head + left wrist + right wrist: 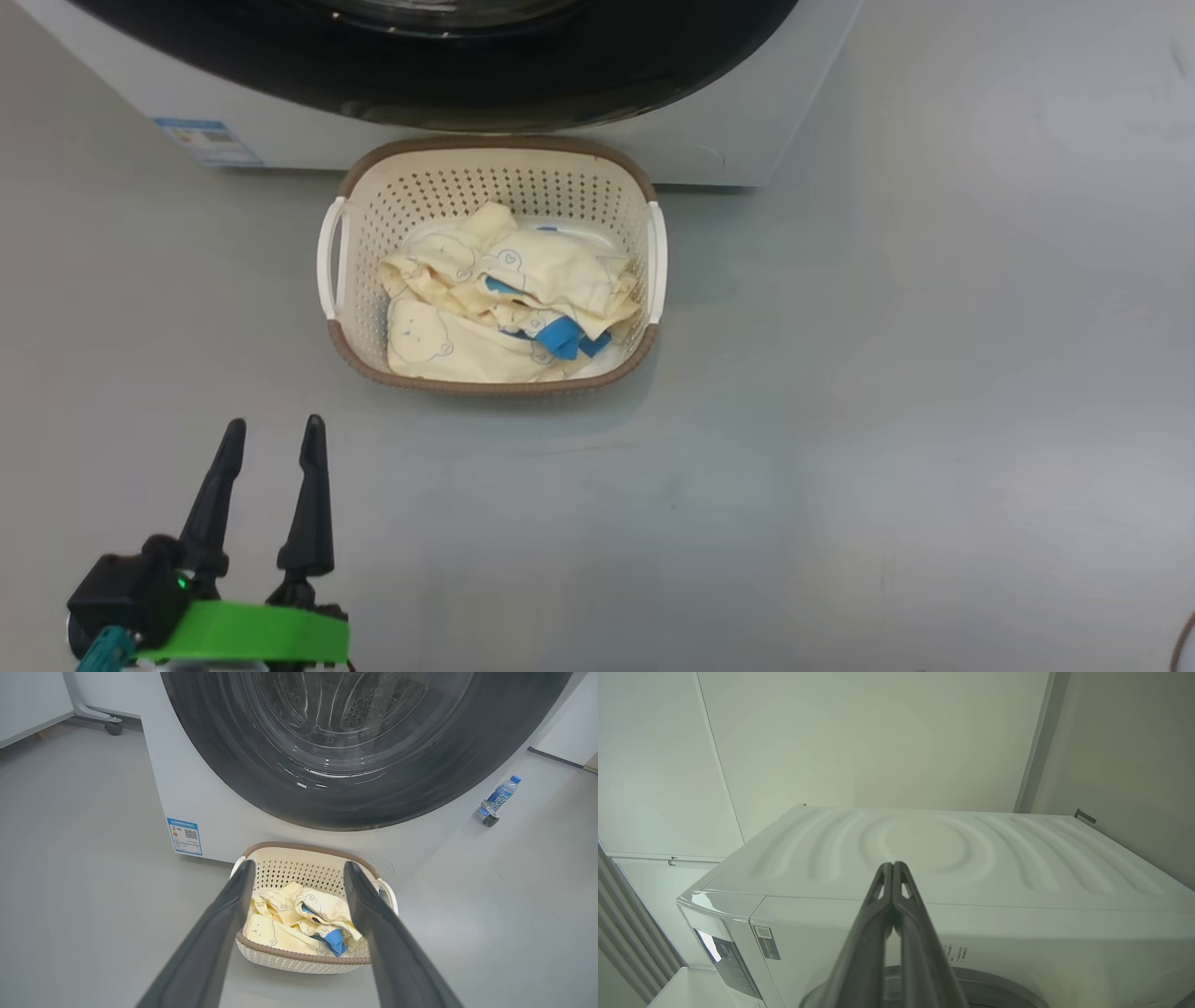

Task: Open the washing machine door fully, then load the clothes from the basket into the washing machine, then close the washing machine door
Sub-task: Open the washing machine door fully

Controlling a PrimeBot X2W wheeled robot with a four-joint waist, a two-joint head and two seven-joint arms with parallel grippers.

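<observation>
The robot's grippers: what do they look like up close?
The left gripper has two long, black, tapering fingers ending in points, set on a black block with a tiny green light, above a bright green plastic bracket and a teal connector. The right gripper has the same slim dark-grey fingers, with small triangular openings near the tips.

Laundry room, washing machine point(210, 812), basket point(448, 187)

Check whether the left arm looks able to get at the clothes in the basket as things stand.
Probably yes: the left gripper, jaws open, points at the basket with nothing between them, and the clothes lie uncovered in its open top.
</observation>
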